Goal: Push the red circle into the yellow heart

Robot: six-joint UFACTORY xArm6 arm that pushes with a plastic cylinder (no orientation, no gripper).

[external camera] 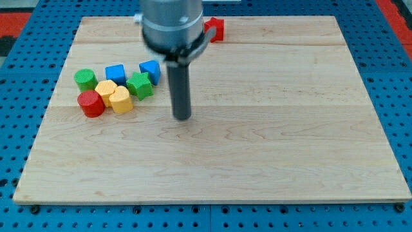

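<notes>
Red circle [91, 103] sits at the view's left of the tabletop [270, 154], lowest in a tight cluster, just apart from the yellow heart [120, 100] on its right. A second yellow block [106, 89] lies just above them, with a green circle [84, 79], a blue block [116, 73], a green star-like block [139, 85] and another blue block [150, 69] around. My tip [183, 116] rests on bare wood to the cluster's right, apart from every block. No pincer exists on this rod. A red block [214, 29] sits near the top edge. The pale plank tabletop lies on a blue perforated base [13, 129].
</notes>
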